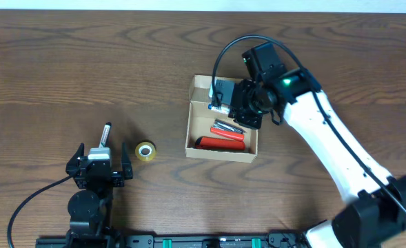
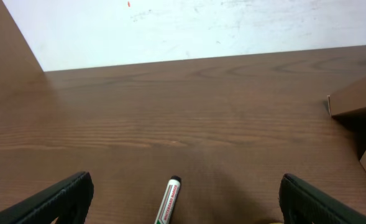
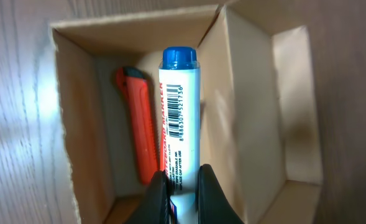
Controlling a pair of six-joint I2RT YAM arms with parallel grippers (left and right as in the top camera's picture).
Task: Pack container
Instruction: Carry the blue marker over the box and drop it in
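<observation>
The container (image 1: 189,127) is an open tan cardboard box at the table's middle; it also shows in the right wrist view (image 3: 71,93). Inside lie an orange utility knife (image 1: 220,143) and a red-and-grey marker (image 1: 227,129). My right gripper (image 3: 179,186) is shut on a white marker with a blue cap (image 3: 179,112) and holds it over the open box, above the orange knife (image 3: 142,124). My left gripper (image 2: 183,202) is open well above the table, with a white whiteboard marker with a black cap (image 2: 168,200) lying beyond its fingers, untouched. This marker also shows in the overhead view (image 1: 105,134).
A small roll of yellow tape (image 1: 145,151) lies just right of my left gripper (image 1: 99,169). The box's flap (image 2: 356,99) shows at the right edge of the left wrist view. A white wall runs behind the table's far edge.
</observation>
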